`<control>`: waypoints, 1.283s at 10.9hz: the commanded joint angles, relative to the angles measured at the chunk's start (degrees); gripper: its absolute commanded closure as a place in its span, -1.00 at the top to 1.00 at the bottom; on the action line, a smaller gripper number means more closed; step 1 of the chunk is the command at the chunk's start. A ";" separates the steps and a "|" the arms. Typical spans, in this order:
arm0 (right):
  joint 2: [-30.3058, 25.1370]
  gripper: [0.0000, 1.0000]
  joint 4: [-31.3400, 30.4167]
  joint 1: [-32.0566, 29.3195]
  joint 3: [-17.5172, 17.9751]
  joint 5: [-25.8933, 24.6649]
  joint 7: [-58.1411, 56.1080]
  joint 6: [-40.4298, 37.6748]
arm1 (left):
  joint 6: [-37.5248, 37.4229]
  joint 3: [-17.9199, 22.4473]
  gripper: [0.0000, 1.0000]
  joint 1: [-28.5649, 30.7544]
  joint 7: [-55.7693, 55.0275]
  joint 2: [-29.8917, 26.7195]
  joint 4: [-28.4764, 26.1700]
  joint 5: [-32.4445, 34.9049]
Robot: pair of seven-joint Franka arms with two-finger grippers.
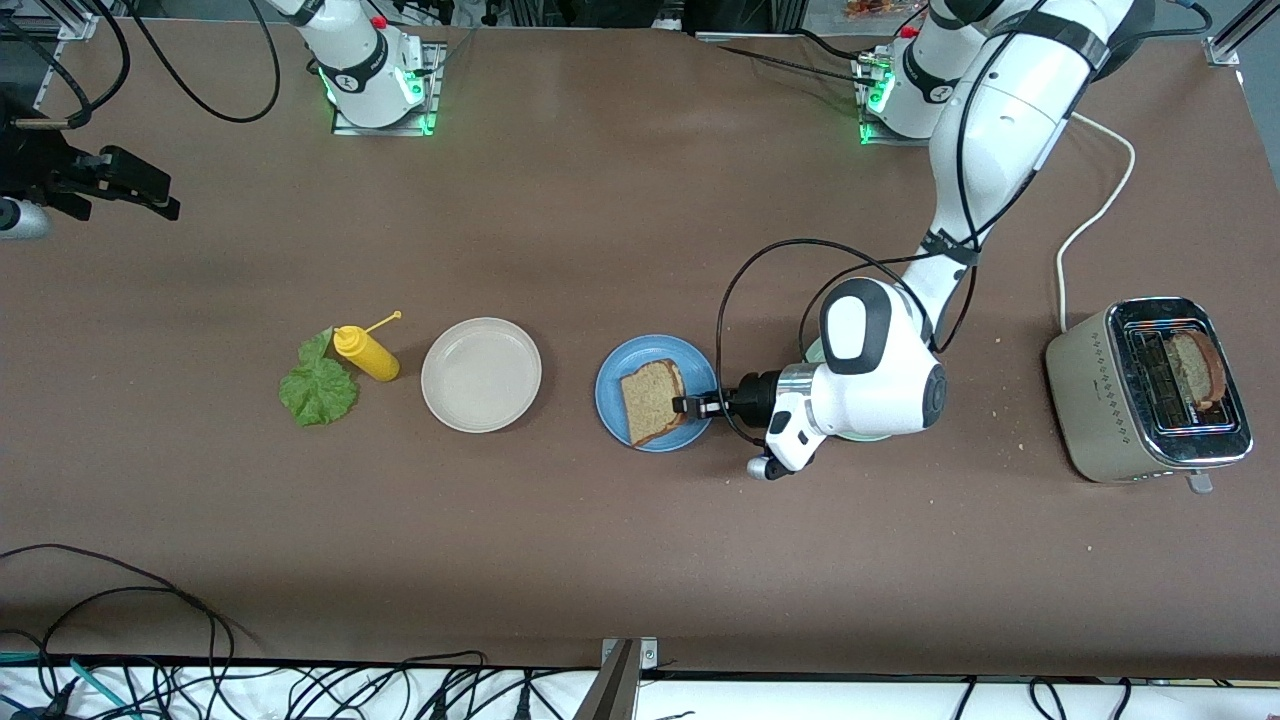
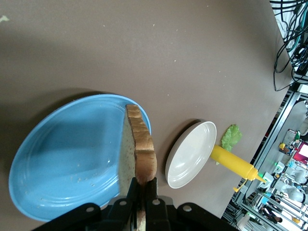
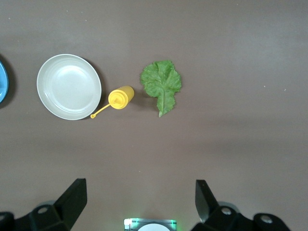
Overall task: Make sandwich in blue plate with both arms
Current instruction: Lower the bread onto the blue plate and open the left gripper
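The blue plate (image 1: 612,372) sits mid-table with one brown bread slice (image 1: 652,402) held above it. My left gripper (image 1: 686,405) is shut on that slice's crust at the edge toward the left arm's end. In the left wrist view the bread slice (image 2: 142,144) runs edge-on from the left gripper (image 2: 143,185) over the blue plate (image 2: 62,159). The green lettuce leaf (image 1: 318,385) lies flat toward the right arm's end. My right gripper (image 3: 139,185) hangs open and empty, high over the table near its own base, with the lettuce leaf (image 3: 162,84) below it.
A yellow squeeze bottle (image 1: 366,353) stands beside the lettuce. A beige plate (image 1: 481,374) lies between the bottle and the blue plate. A pale green plate (image 1: 812,350) is mostly hidden under the left arm. The toaster (image 1: 1150,388) at the left arm's end holds another bread slice (image 1: 1195,368).
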 commanded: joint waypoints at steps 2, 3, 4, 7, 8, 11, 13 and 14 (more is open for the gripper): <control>0.13 1.00 0.61 -0.20 -0.27 0.87 0.42 -1.46 | -2.42 0.23 -1.00 0.74 -0.82 -2.31 -2.36 -1.42; 0.13 1.00 0.61 -0.20 -0.27 0.87 0.42 -1.46 | -2.42 0.31 -1.00 0.56 -0.82 -2.14 -2.46 -1.42; 0.04 1.00 0.61 -0.20 -0.18 0.87 0.42 -1.55 | -2.42 0.23 -1.00 0.47 -0.82 -2.05 -2.46 -1.42; 0.04 1.00 0.61 -0.20 -0.18 0.87 0.42 -2.07 | -1.54 0.23 -1.00 -0.05 -0.82 -1.70 -2.37 -1.42; -0.05 1.00 0.61 -0.20 -0.18 0.96 0.42 -2.08 | -0.84 0.23 -1.00 -0.49 -0.82 -1.61 -2.19 -1.42; -0.05 1.00 0.61 -0.20 -0.09 0.96 0.42 -2.08 | 0.83 0.14 -1.00 -1.28 -0.82 -0.91 -1.84 -1.86; -0.05 1.00 0.61 -0.20 -0.09 0.87 0.33 -2.08 | 0.92 0.14 -1.00 -1.55 -0.74 -0.47 -1.67 -1.86; -0.05 1.00 0.61 -0.11 -0.01 0.78 0.33 -1.99 | 1.01 0.14 -1.00 -1.72 -0.74 -0.21 -1.67 -1.95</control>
